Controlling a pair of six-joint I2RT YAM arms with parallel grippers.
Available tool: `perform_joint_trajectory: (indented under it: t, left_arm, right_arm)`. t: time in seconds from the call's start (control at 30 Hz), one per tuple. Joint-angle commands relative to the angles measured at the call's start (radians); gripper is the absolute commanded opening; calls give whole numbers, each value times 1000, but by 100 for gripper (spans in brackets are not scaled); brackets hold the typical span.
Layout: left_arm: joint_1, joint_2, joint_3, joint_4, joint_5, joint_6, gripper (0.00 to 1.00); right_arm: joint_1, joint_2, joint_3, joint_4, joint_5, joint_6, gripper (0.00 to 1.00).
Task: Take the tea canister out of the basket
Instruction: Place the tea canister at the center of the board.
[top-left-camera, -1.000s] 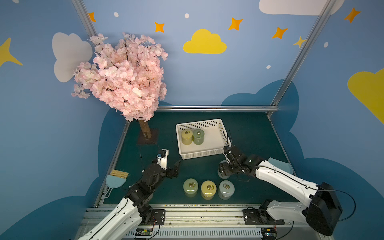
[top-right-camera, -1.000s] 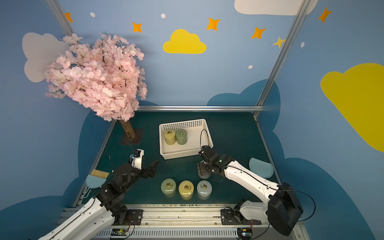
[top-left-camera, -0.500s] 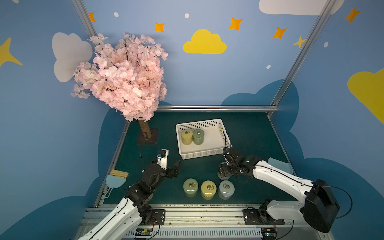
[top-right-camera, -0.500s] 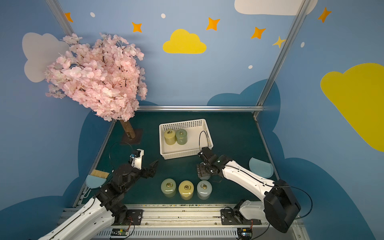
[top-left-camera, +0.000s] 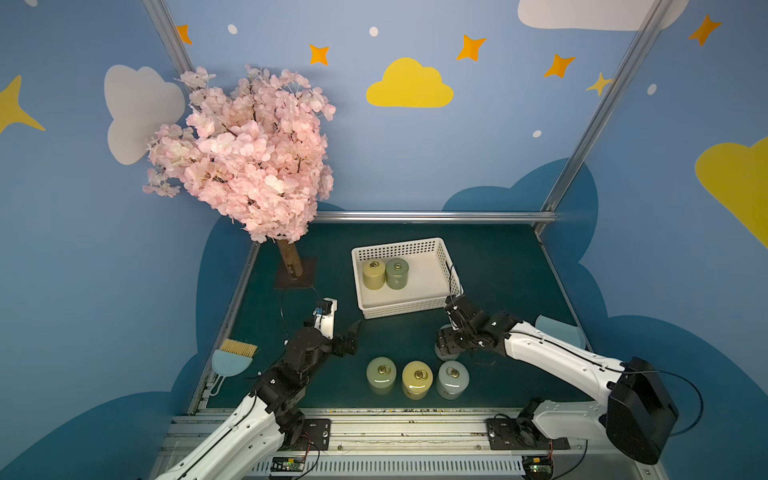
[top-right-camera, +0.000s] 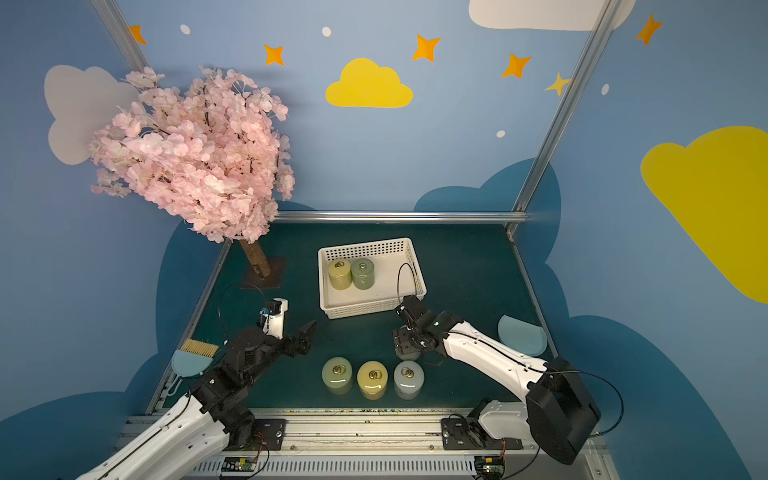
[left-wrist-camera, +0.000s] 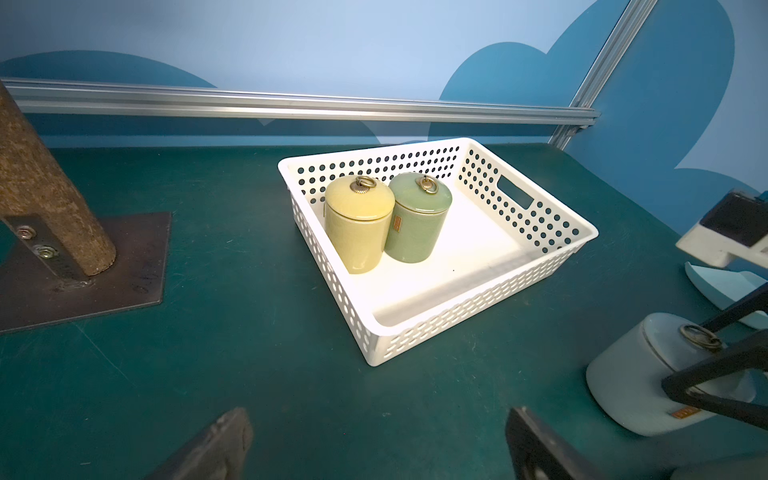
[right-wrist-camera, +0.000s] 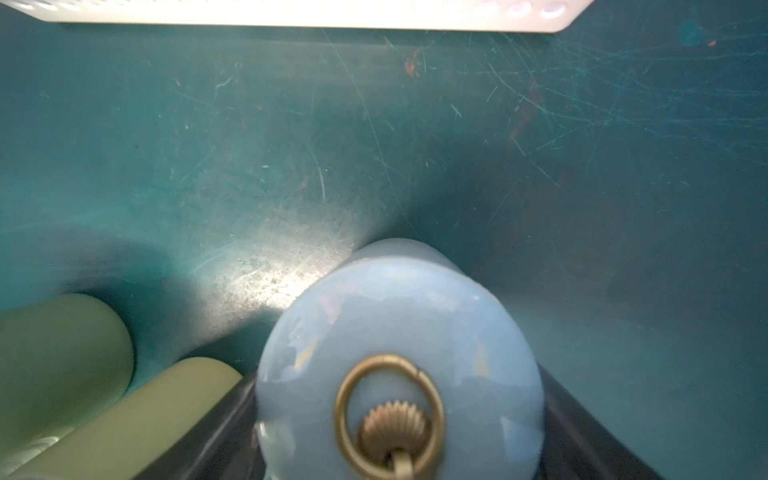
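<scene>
While the left gripper (top-left-camera: 350, 336) hovers spread wide, the right gripper (top-left-camera: 447, 344) clamps the pale-blue ceramic tea canister (right-wrist-camera: 395, 324) outside the front edge of the white perforated plastic basket (top-left-camera: 405, 309).

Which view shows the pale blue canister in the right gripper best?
Left wrist: the pale blue canister shows from the side, lid, ring and body. Right wrist gives only its blurred lid, close up, in the right gripper. In both top views the gripper mostly covers it.

Both top views are evenly lit, with lines bowed toward the edges. The right wrist view is soft — blurred pale blue canister (right-wrist-camera: 399, 332), a glare patch on the desk (right-wrist-camera: 266, 282), shadow beside.
</scene>
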Motion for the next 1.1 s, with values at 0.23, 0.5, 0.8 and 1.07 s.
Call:
perform_joint_trajectory:
  t: [0.23, 0.5, 0.8, 1.07]
  left_arm:
    - [4, -4, -11, 20, -8, 10, 100]
    - [5, -4, -8, 17, -4, 10, 100]
    - [5, -3, 41, -29, 18, 34, 100]
    - [4, 78, 166, -94, 88, 16, 100]
  right_arm:
    - [14, -2, 10, 19, 8, 13, 98]
    - [15, 2, 29, 3, 9, 10, 98]
    - [6, 7, 89, -58, 42, -26, 98]
    - [-58, -44, 89, -35, 10, -101, 98]
